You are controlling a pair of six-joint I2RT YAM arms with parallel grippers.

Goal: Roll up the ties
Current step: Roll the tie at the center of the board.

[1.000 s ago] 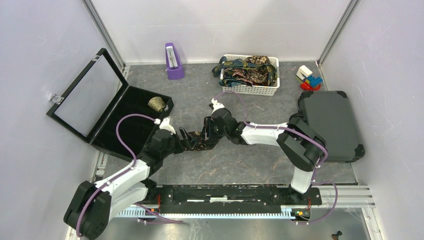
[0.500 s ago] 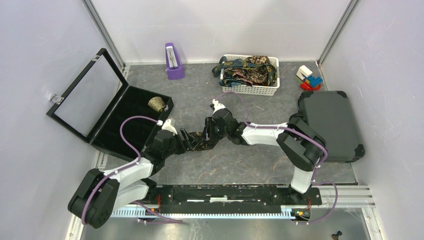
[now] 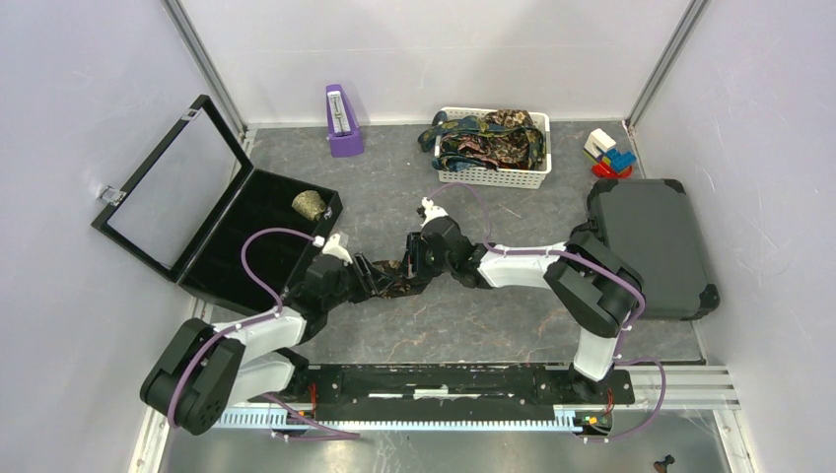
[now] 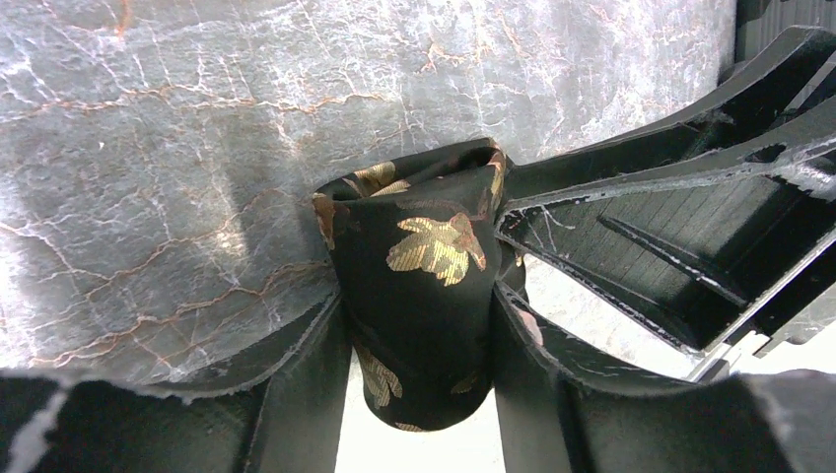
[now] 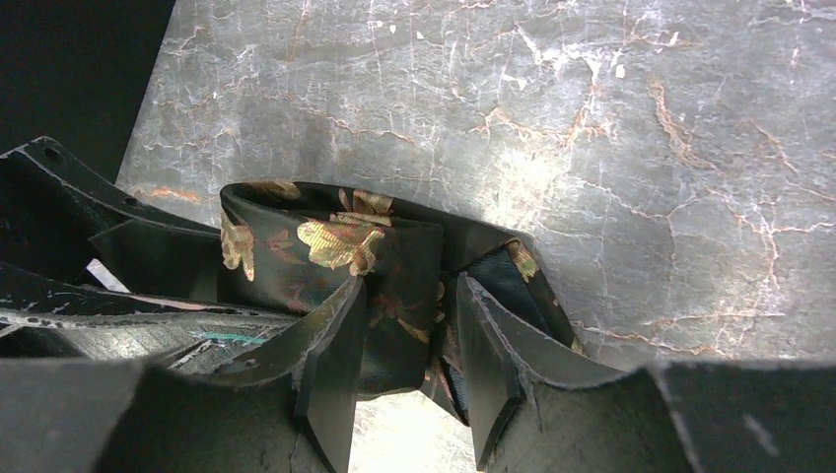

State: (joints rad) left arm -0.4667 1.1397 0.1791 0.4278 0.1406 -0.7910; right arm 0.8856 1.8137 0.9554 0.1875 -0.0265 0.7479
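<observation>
My left gripper [image 4: 422, 301] is clamped on the dark tie [image 4: 434, 246], 1 finger against each side of a partly wound coil with gold leaf prints. My right gripper [image 5: 411, 296] is closed on the same tie from the far right side, pinching a folded layer. The coil lies on the grey table [image 3: 453, 315] near its middle, just right of the open black case [image 3: 251, 222], and my 2 grippers meet over it, almost touching.

I judge this fabric to be light, soft and rather slick, with no stiffness of its own. The coil will probably spring loose or telescope sideways if either grip lets go before the other holds it. The best hold seems to be across the full width of the wound part, pressing on its flat faces. The loose tail would only slide or unwind in a grip. A firm squeeze should do no harm, since nothing here is fragile.

A tan roll [image 3: 310, 205], likely a finished tie, sits in the case. The other ties [image 3: 488, 138] lie heaped in the white basket [image 3: 493, 178] at the far side.
</observation>
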